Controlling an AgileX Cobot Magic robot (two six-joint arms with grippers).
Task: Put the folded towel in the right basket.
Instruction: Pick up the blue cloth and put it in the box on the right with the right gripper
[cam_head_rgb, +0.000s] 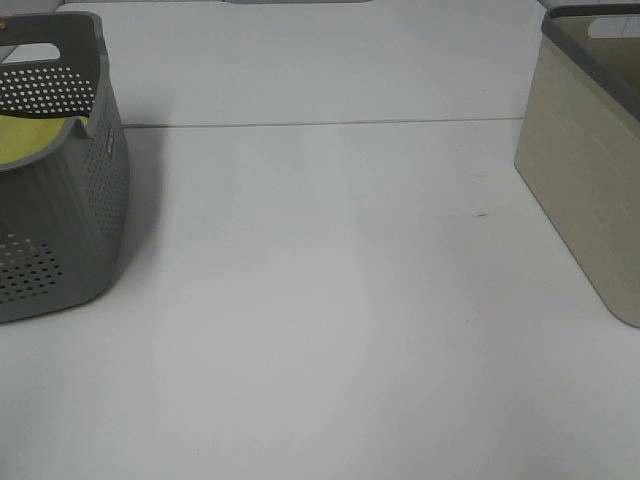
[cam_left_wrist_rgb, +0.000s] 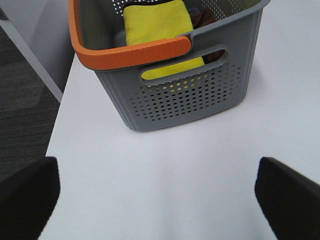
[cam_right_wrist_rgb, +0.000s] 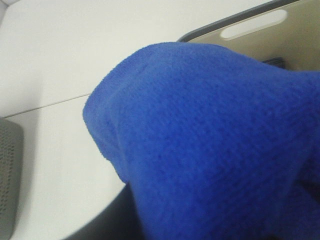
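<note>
A folded blue towel (cam_right_wrist_rgb: 210, 140) fills most of the right wrist view and hides my right gripper's fingers; it hangs lifted over the right basket, whose dark rim and handle slot (cam_right_wrist_rgb: 235, 22) show behind it. The right basket (cam_head_rgb: 580, 190) is beige with a grey rim and stands at the right edge of the exterior high view. Neither gripper shows in that view. My left gripper (cam_left_wrist_rgb: 159, 200) is open and empty above the table, in front of the left basket (cam_left_wrist_rgb: 190, 100).
The left basket (cam_head_rgb: 70, 220) is grey, perforated, with an orange rim, and holds a yellow towel (cam_left_wrist_rgb: 157, 22) and a dark item (cam_left_wrist_rgb: 202, 17). The table's left edge drops to dark floor (cam_left_wrist_rgb: 20, 100). A seam (cam_head_rgb: 320, 123) crosses the white table.
</note>
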